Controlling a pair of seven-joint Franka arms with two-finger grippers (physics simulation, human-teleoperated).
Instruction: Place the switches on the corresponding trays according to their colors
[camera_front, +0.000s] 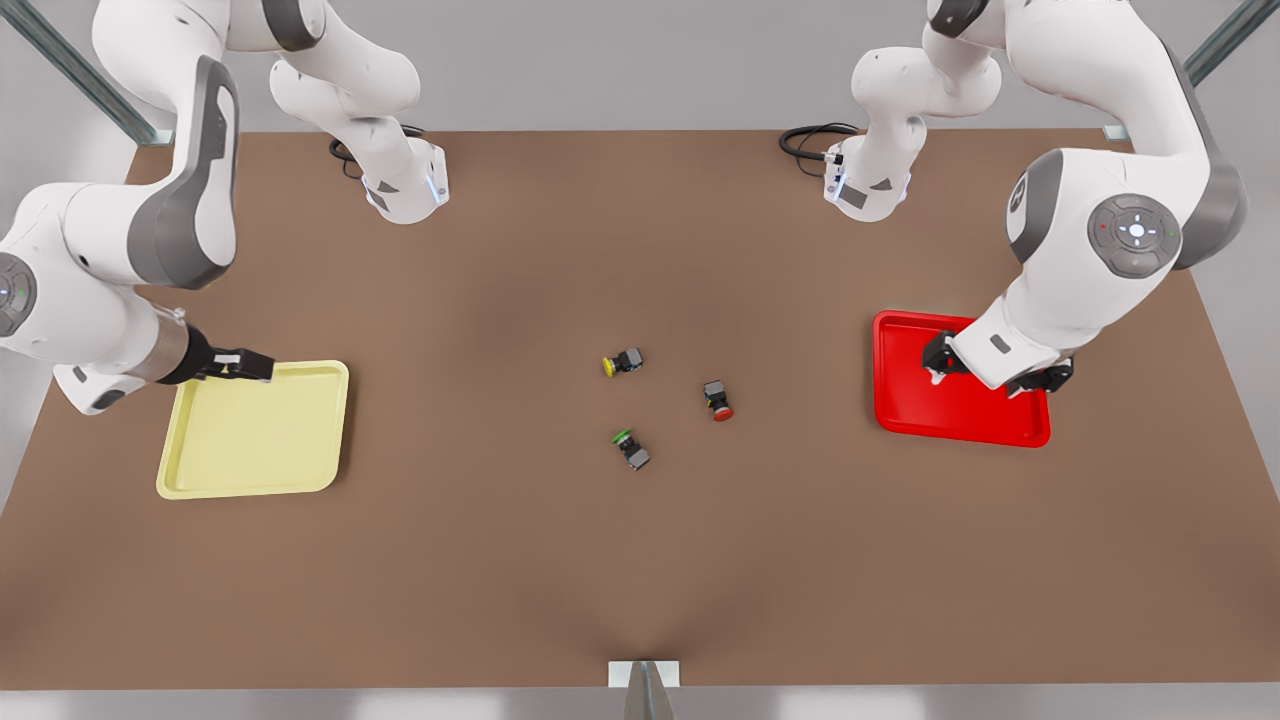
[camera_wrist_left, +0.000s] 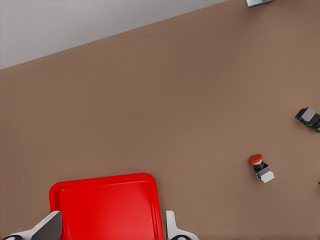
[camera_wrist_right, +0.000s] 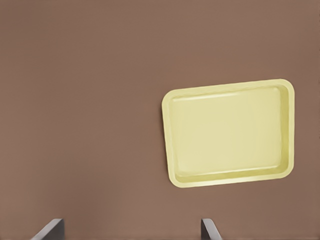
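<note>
Red tray (camera_front: 905, 400) lies under the left end effector (camera_front: 995, 372), whose fingers (camera_wrist_left: 50, 226) stand wide apart, empty. Over the yellow tray (camera_front: 250, 440), the right end effector (camera_front: 262, 368) is likewise spread, empty. Mid-bench (camera_front: 640, 560) lie three switches on their sides: yellow-capped switch (camera_front: 622, 363), red-capped switch (camera_front: 717, 400), green-capped switch (camera_front: 631, 447).

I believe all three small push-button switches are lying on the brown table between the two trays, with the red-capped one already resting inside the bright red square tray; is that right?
Not quite. The red-capped switch is not in the bright red square tray; the front view shows it on the brown table, between the trays, with the yellow-capped switch and green-capped switch. The pale yellow tray holds nothing either.
</note>
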